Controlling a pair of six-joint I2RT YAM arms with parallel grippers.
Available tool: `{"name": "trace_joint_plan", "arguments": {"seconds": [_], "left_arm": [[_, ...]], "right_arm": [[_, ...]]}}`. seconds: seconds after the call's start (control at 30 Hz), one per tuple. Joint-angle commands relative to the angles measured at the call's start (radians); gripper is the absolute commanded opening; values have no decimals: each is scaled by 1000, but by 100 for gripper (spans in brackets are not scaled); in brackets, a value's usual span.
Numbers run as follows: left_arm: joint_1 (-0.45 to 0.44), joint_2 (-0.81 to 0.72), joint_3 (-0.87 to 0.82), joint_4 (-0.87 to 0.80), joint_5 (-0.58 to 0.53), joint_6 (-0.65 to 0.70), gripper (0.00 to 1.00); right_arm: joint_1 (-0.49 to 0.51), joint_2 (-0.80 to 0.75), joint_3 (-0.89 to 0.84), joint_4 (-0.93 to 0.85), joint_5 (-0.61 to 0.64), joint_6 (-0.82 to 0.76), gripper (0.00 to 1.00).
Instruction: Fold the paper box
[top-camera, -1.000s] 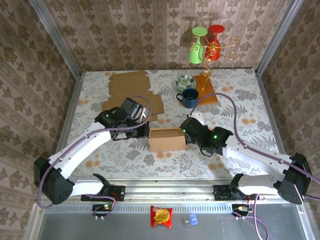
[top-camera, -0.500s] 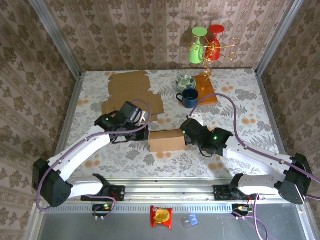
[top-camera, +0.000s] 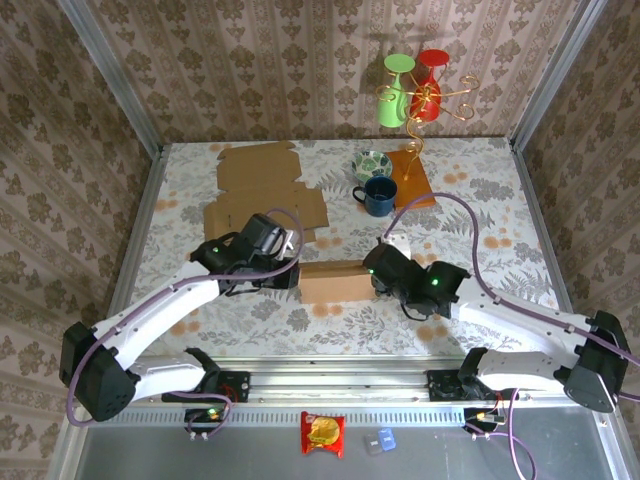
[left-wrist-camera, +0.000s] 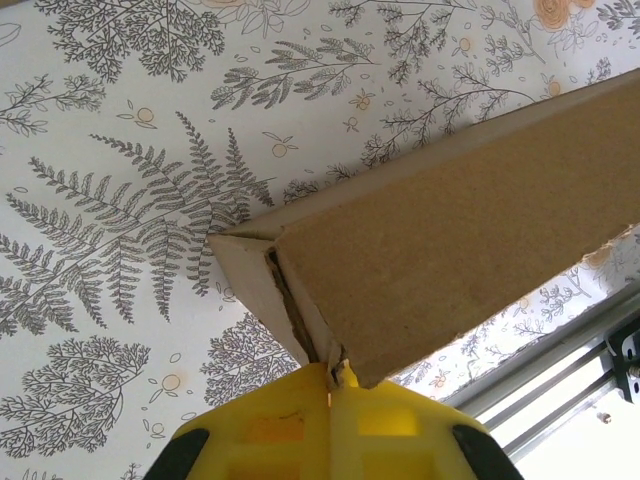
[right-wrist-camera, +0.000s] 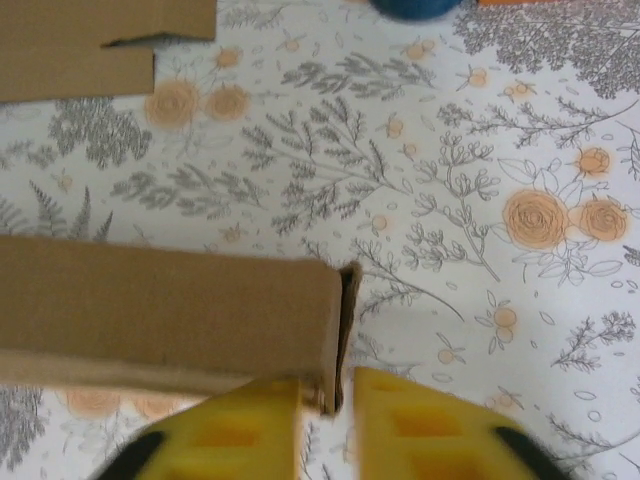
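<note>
The brown paper box lies folded up lengthwise in the middle of the table. My left gripper is at its left end. In the left wrist view the box rises from my left gripper, which is shut on the edge of the end flap at the box's corner. My right gripper is at the box's right end. In the right wrist view the box has its end flap slightly ajar, and my right gripper stands a little open with the flap's lower edge in the gap.
A flat cardboard sheet lies at the back left. A blue mug, a patterned bowl and an orange board sit at the back right, under a wire stand with a green and a red cup.
My right gripper's jaws have parted from shut at the box's right end. My left gripper has shifted slightly toward the near edge, still pinching the left end.
</note>
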Motion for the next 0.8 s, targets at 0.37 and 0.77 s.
{"name": "trace_joint_plan", "arguments": {"seconds": [0.37,0.77], "left_arm": [[-46,-14,-15,-13,-65,12,0],[-61,-20,-14,-12,-81,0,0]], "right_arm": [[-148,-335,-243,319,-287,1047,67],[-160,-294,-330,461,-317,1150,65]]}}
